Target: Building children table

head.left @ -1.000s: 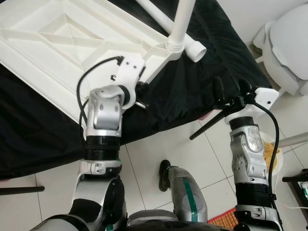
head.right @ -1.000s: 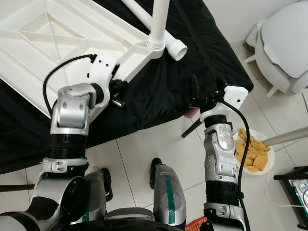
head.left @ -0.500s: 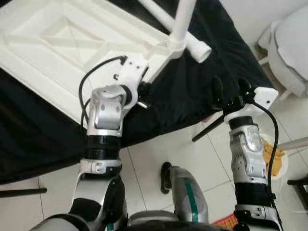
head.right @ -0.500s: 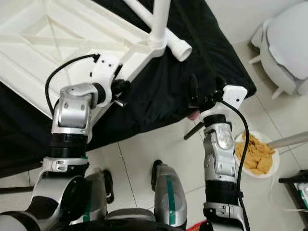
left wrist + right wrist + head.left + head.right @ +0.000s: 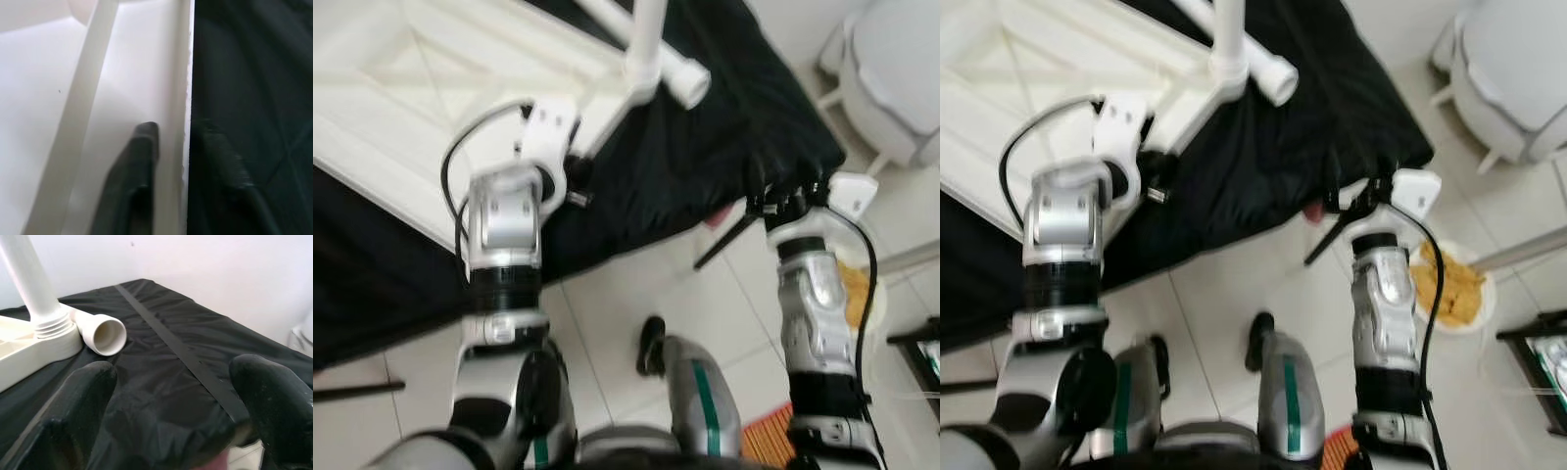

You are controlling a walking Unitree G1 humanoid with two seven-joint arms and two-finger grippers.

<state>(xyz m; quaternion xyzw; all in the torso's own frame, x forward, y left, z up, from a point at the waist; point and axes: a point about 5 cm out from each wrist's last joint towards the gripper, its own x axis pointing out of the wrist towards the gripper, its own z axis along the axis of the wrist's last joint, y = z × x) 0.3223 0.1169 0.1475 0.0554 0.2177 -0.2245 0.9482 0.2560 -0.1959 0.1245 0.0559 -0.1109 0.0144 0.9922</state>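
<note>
The robot is standing on pale floor tiles at the near edge of a bed covered in a black sheet [image 5: 724, 127], and everything worth placing is best placed from that sheet. Nearest, off the sheet's right-hand corner, the right gripper [image 5: 786, 176] is hovering with its two black fingers [image 5: 80, 396] spread wide and holding nothing. Further in, the left gripper [image 5: 181, 161] is straddling the near rim of the white plastic tabletop [image 5: 401, 108], which is lying upside down on the sheet with its ribbed underside showing; one finger is sitting inside the rim and the other outside on the black cloth, parted and not clearly pinching. Beyond that, at the tabletop's near right corner, an upright white leg [image 5: 29, 281] is standing in its threaded socket, and a loose white leg tube [image 5: 100, 333] is lying just beside it, its open end pointing toward the right gripper and its long axis running away across the sheet. That tube is lying ahead and to the left of the right gripper, which looks the nearer arm for it. No readable writing or brand is showing anywhere.
</note>
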